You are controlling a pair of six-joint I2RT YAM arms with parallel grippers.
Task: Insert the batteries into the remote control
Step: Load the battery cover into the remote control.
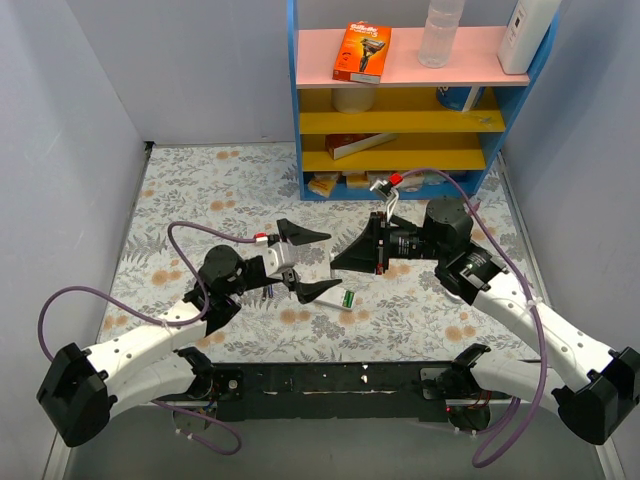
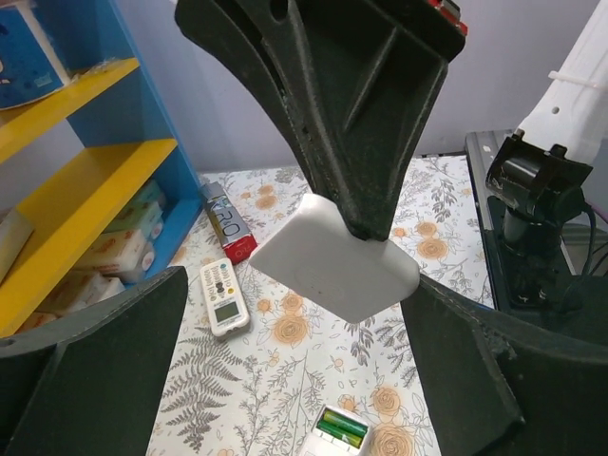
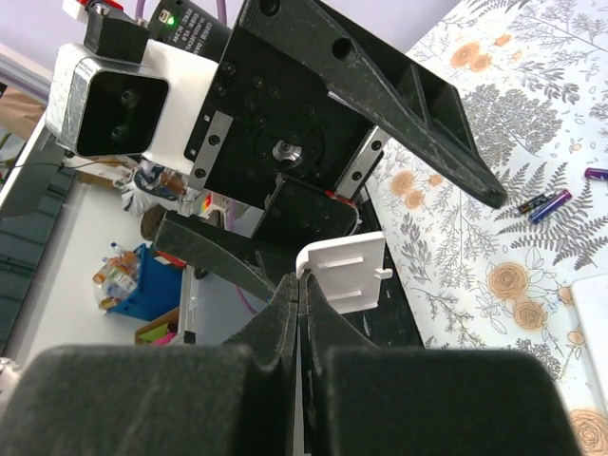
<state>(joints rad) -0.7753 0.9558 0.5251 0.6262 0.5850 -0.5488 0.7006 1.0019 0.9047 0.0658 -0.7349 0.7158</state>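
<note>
table [image 1: 200, 190], floral | on it: remote control [image 1: 338, 297]; batteries [image 3: 543, 205]; shelf unit [image 1: 400, 122]

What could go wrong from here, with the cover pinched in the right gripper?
The right gripper pinches the white battery cover only near one edge, so it may twist or slip. The open left gripper flanks it closely and could knock it. The remote control below lies open; a bump could dislodge its batteries.

Shelf unit [image 1: 410, 100] at table's far edge, centre-right. Remote control [image 2: 310, 445] on mat betw. arms, batteries [image 2: 340, 427] in its compartment. Battery cover [image 2: 332, 271] above it, at tip of R gripper [image 3: 299, 285], betw. fingers of L gripper [image 1: 334, 262]. Small remote [image 2: 223, 296] nr shelf foot, box [image 2: 230, 223] behind it. Loose cells [image 3: 546, 204] on mat.
</note>
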